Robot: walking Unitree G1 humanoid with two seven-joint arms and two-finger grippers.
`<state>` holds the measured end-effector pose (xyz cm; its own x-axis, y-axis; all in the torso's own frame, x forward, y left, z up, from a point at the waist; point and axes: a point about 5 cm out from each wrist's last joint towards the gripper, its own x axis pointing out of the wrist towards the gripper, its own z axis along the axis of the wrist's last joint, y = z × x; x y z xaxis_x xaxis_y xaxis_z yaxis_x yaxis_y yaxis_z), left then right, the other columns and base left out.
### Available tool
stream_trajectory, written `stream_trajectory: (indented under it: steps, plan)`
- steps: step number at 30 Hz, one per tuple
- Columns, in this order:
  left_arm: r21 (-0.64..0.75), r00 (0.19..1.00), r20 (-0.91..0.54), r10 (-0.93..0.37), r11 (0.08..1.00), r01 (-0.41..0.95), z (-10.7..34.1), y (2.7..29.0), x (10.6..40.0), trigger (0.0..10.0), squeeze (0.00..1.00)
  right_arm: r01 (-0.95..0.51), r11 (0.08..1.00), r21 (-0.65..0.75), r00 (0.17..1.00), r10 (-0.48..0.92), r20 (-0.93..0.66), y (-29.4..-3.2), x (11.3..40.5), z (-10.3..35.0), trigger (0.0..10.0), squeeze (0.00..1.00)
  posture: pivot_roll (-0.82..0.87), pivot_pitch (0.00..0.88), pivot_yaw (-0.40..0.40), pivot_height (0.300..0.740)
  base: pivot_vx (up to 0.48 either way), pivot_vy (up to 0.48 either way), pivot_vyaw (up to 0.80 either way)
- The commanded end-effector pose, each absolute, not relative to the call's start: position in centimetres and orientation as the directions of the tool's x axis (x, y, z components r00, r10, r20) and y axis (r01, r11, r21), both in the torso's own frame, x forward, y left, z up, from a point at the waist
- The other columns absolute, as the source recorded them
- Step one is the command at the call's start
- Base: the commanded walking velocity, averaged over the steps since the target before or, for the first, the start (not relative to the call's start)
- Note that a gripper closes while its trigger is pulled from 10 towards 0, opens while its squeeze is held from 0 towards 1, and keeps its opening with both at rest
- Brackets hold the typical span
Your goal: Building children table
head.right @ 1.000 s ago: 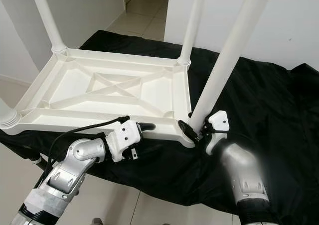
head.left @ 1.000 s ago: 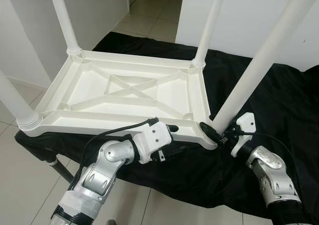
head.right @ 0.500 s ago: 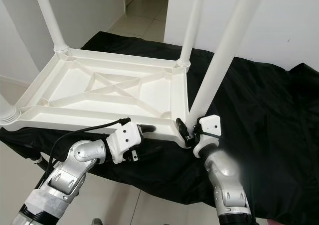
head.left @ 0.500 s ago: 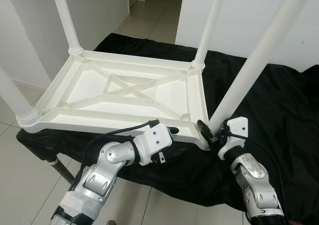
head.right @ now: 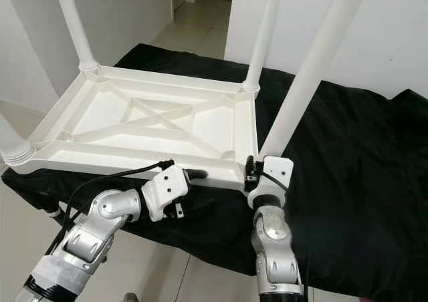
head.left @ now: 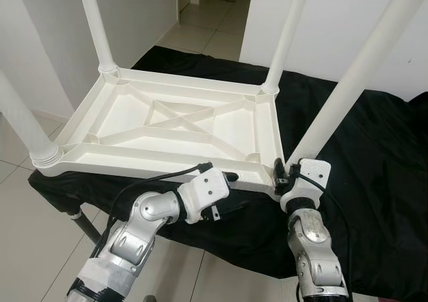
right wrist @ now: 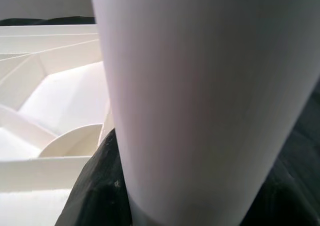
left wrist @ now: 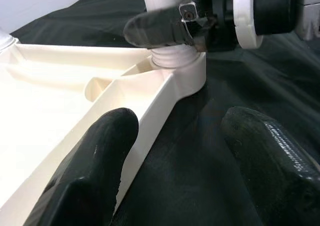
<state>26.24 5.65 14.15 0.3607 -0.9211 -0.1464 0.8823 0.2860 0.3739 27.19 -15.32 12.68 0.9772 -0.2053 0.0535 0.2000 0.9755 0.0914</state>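
Note:
A white plastic children's table (head.left: 134,156) lies upside down on a black cloth (head.left: 374,155), its four white legs pointing up. My right gripper (head.left: 281,176) is shut on the near right leg (head.left: 351,85) just above its socket at the table's corner; the right wrist view shows that leg (right wrist: 200,86) very close, with a black finger (right wrist: 97,191) against it. My left gripper (head.left: 230,176) is at the near rim (left wrist: 150,111), open, one finger (left wrist: 95,161) over the inner side and the other on the cloth side. The right gripper's finger (left wrist: 160,28) crosses the leg's base in the left wrist view.
The cloth covers a low stand with a dark metal leg (head.left: 83,225) at the near left. Tiled floor (head.left: 27,248) lies below and to the left. White walls stand left and right, with a doorway (head.left: 214,8) behind.
My right arm has swung leftward, so its wrist now stands straight in front of the near right leg. The left gripper has stayed at the rim. The camera has shifted slightly.

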Motion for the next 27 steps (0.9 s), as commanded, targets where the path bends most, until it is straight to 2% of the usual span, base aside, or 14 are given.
stream_trajectory:
  steps: [1, 10, 11, 12, 20, 21, 22, 23, 25, 27]
  plan:
    - [0.381, 0.385, -0.135, -0.913, 0.311, 0.871, 14.1, 5.6, 26.2, 10.0, 0.0, 0.263, 0.959, 0.105, 0.965, -0.261, -0.033, -15.3, 27.0, 11.1, 10.0, 0.0, 0.01, 0.052, -0.064, 0.74, 0.0, 0.0, 0.0]
    - [0.382, 0.388, -0.132, -0.912, 0.314, 0.869, 14.1, 5.6, 26.2, 10.0, 0.0, 0.235, 0.964, 0.128, 0.972, -0.235, -0.011, -15.0, 27.2, 11.5, 10.0, 0.0, 0.02, 0.049, -0.066, 0.74, 0.0, 0.0, 0.0]
    - [0.382, 0.389, -0.131, -0.912, 0.316, 0.868, 14.2, 5.6, 26.2, 10.0, 0.0, 0.199, 0.969, 0.145, 0.979, -0.202, 0.006, -14.9, 27.2, 11.7, 10.0, 0.05, 0.02, 0.049, -0.066, 0.74, 0.0, 0.0, 0.0]
    - [0.383, 0.389, -0.132, -0.912, 0.315, 0.868, 14.2, 5.6, 26.2, 10.0, 0.0, 0.166, 0.972, 0.164, 0.984, -0.173, 0.03, -14.9, 27.2, 12.1, 10.0, 1.0, 0.02, 0.05, -0.066, 0.74, 0.0, 0.0, 0.0]
    - [0.382, 0.386, -0.131, -0.913, 0.313, 0.87, 14.1, 5.5, 26.0, 10.0, 0.0, 0.059, 0.985, 0.163, 0.995, -0.072, 0.072, -15.5, 27.0, 12.6, 10.0, 1.0, 0.02, 0.054, -0.066, 0.74, 0.0, 0.0, 0.0]
    - [0.382, 0.387, -0.13, -0.913, 0.315, 0.869, 14.1, 5.5, 26.0, 10.0, 0.0, 0.019, 0.99, 0.138, 0.996, -0.031, 0.082, -15.7, 27.1, 12.7, 10.0, 0.71, 0.02, 0.054, -0.066, 0.74, 0.0, 0.0, 0.0]
    - [0.382, 0.387, -0.13, -0.913, 0.315, 0.869, 14.1, 5.5, 26.0, 10.0, 0.0, 0.019, 0.99, 0.138, 0.996, -0.031, 0.082, -15.7, 27.1, 12.7, 10.0, 0.71, 0.02, 0.054, -0.066, 0.74, 0.0, 0.0, 0.0]
    - [0.382, 0.387, -0.127, -0.913, 0.315, 0.869, 14.2, 5.4, 26.0, 10.0, 0.0, -0.052, 0.992, 0.112, 0.994, 0.041, 0.103, -16.2, 27.1, 13.0, 10.0, 0.0, 0.02, 0.056, -0.065, 0.74, 0.0, 0.0, 0.0]
    - [0.382, 0.387, -0.127, -0.913, 0.315, 0.869, 14.2, 5.4, 26.0, 10.0, 0.0, -0.052, 0.992, 0.112, 0.994, 0.041, 0.103, -16.2, 27.1, 13.0, 10.0, 0.0, 0.02, 0.056, -0.065, 0.74, 0.0, 0.0, 0.0]
    - [0.38, 0.385, -0.127, -0.914, 0.313, 0.87, 14.2, 5.4, 26.0, 10.0, 0.0, -0.149, 0.986, 0.071, 0.982, 0.139, 0.127, -16.7, 27.1, 13.4, 10.0, 0.0, 0.01, 0.058, -0.06, 0.74, 0.0, 0.0, 0.0]
